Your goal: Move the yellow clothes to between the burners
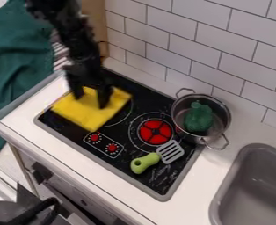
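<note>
Where the white counter [202, 191] runs along the tiled wall, a black stove top [164, 180] is set into it, and over its far left part hangs the robot's dark arm [85, 57]. The yellow cloth [86, 115] lies flat there, partly covering the left burner [127, 115], one corner out at the stove's rim. To my eye it's light and soft, something that will bend wherever it's pulled and can't be shoved along like a block. The red burner [155, 131] sits well to the right of it, so the drag towards the gap is short, though a low-trailing edge might rumple against the green-handled spatula [145, 163] if it swings too far. From here the gripper [90, 100] looks to be right down at the cloth, its fingers [104, 97] spread, with yellow showing between them and nothing pinched. I'd have them close around a gathered fold near the middle, pressing down a little first, since thin fabric could slip out of a shallow nip. The smooth glass should let the loose corners slide after it.
</note>
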Tool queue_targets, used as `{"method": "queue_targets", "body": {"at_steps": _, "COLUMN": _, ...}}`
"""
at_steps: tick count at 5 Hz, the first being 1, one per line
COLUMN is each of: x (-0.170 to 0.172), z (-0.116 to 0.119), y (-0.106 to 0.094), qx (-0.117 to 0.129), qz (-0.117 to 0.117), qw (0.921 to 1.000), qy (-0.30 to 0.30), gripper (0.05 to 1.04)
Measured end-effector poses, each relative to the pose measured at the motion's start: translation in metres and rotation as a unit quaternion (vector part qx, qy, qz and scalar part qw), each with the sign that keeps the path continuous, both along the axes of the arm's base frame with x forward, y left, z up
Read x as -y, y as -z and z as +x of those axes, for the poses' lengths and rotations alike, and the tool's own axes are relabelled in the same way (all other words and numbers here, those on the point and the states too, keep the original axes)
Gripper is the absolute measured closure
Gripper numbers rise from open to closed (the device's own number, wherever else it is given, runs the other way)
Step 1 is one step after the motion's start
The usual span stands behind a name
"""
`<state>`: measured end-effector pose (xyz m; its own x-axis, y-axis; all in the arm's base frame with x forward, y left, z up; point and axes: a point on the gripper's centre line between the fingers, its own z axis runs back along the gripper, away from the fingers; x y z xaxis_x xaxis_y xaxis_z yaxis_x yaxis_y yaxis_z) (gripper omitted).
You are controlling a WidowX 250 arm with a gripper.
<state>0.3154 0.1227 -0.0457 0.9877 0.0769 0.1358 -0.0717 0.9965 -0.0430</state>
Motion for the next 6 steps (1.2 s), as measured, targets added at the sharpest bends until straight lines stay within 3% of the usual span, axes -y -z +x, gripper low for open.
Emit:
{"method": "queue_targets", "body": {"at_steps": 2, "x": 0.035, "z": 0.045, "y": -0.005, "qx": -0.001, "qz": -0.010, "qw": 0.9998, "qy": 0.015, "gripper": 0.081}}
{"method": "queue_targets", "body": {"at_steps": 3, "x": 0.038, "z": 0.059, "y": -0.003, "qx": -0.020, "qz": -0.015, "qw": 0.9994, "qy": -0.024, "gripper": 0.081}}
{"method": "queue_targets", "body": {"at_steps": 5, "x": 0.037, "z": 0.054, "y": -0.004, "qx": -0.019, "qz": -0.007, "qw": 0.9989, "qy": -0.043, "gripper": 0.084}}
{"method": "queue_targets", "body": {"at_steps": 6, "x": 0.040, "z": 0.039, "y": -0.010, "qx": -0.020, "qz": 0.000, "qw": 0.9988, "qy": -0.046, "gripper": 0.085}}
